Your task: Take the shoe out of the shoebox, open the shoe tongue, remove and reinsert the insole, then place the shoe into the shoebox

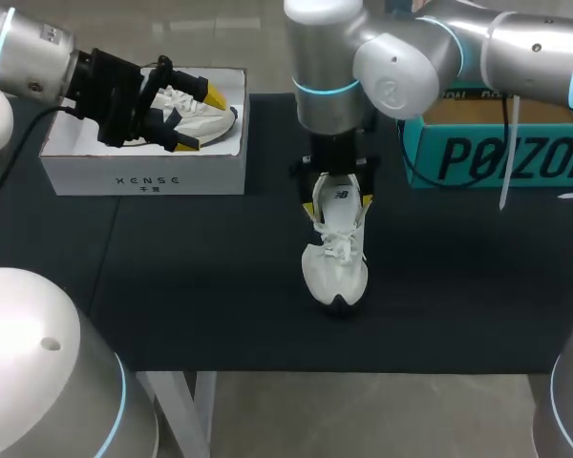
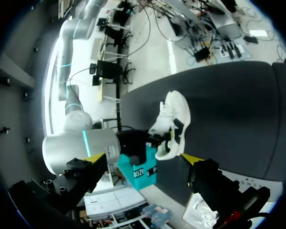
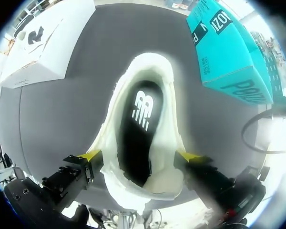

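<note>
The shoe (image 1: 334, 267) stands on the black tabletop (image 1: 172, 277), out of the shoebox (image 1: 143, 176), with its toe towards us. Our right end effector (image 1: 340, 196) comes down over the heel. In the right wrist view its two yellow tips sit on either side of the collar, wide open, so we take it not to be clamped on the shoe. Our left end effector (image 1: 201, 119) hangs over the shoebox with its fingers spread wide and nothing between them. A second shoe (image 1: 205, 113) lies in that box.

We judge the shoe light, with a soft, padded upper that gives under the fingers and a firmer sole. The heel collar is a fair place to steady it. The tongue (image 1: 336, 215) is a limp flap, best pinched at its free edge above the laces (image 1: 339, 246). The dark insole (image 3: 138, 133) looks thin and bendy. We would take it at the heel end, where the opening is widest, and expect it to curl or catch on its way out.

As for writing, the insole carries a white logo and the tongue a small mark. The shoebox has lettering on its front wall, and the teal box (image 1: 497, 157) beside our right arm has large dark letters. We do not read any of it off.
</note>
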Motion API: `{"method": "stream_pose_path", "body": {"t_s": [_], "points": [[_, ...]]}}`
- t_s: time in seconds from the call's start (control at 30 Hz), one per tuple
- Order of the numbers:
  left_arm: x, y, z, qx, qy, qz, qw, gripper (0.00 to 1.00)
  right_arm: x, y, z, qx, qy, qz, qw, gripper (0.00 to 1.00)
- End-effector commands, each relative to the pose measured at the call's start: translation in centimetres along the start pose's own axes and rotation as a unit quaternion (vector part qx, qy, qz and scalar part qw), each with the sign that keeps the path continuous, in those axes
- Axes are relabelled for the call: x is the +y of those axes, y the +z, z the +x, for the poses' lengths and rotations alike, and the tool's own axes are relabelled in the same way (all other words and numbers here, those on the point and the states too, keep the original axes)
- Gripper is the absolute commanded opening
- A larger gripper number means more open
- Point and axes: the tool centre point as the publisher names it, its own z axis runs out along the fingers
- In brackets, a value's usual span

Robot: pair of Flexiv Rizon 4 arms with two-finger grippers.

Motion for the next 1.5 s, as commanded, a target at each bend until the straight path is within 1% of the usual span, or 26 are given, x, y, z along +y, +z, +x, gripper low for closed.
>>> {"method": "stream_pose_path", "body": {"t_s": [0.03,0.27,0.53,0.63,0.77,0.83,0.87,0.9,1.03,1.07,1.17,1.27,1.43,1.5], "points": [[-0.1,0.0,0.0,0.001,0.0,-0.001,1.0,1.0,-0.4,-0.2,0.0,-0.003,0.002,-0.002,1.0,1.0],[-0.1,0.0,0.0,0.001,0.0,-0.001,1.0,1.0,-1.6,-0.2,0.0,-0.003,0.009,0.003,1.0,1.0],[-0.1,0.0,0.0,0.001,0.0,-0.001,1.0,1.0,-2.5,0.1,0.3,0.002,0.015,0.01,1.0,1.0],[-0.1,0.0,0.0,0.001,0.0,-0.001,1.0,1.0,-2.7,-0.6,0.6,0.008,0.014,0.005,1.0,1.0],[-0.1,0.0,0.0,0.001,0.0,-0.001,1.0,1.0,-2.5,-1.7,1.0,-0.007,0.006,-0.014,1.0,1.0],[-0.1,0.0,0.0,0.001,0.0,-0.001,1.0,1.0,-2.3,-1.8,1.0,-0.019,0.006,-0.018,1.0,0.38],[-0.1,0.0,0.0,0.001,0.0,-0.001,1.0,1.0,-2.2,-1.8,1.0,-0.021,0.008,-0.02,1.0,0.12],[-0.1,0.0,0.0,0.001,0.0,-0.001,1.0,1.0,-2.1,-1.7,0.9,-0.022,0.01,-0.023,0.999,0.0],[-0.1,0.0,0.0,0.001,0.0,-0.001,1.0,1.0,-1.5,-1.3,0.6,-0.021,0.013,-0.034,0.999,0.0],[-0.1,0.0,0.0,0.001,0.0,-0.001,1.0,1.0,-1.3,-1.4,0.5,-0.015,0.018,-0.041,0.999,0.0],[-0.1,0.0,0.0,0.001,0.0,-0.001,1.0,1.0,-0.9,-2.0,0.5,-0.022,0.013,-0.062,0.998,0.0],[-0.1,0.0,0.0,0.001,0.0,-0.001,1.0,1.0,-0.7,-2.0,0.3,-0.013,0.018,-0.07,0.997,0.0],[-0.1,0.0,0.0,0.001,0.0,-0.001,1.0,1.0,-1.5,-3.0,-0.3,0.021,0.033,-0.079,0.996,0.0],[-0.1,0.0,0.0,0.001,0.0,-0.001,1.0,1.0,-1.8,-3.2,-0.4,0.001,0.029,-0.084,0.996,0.0]]}}
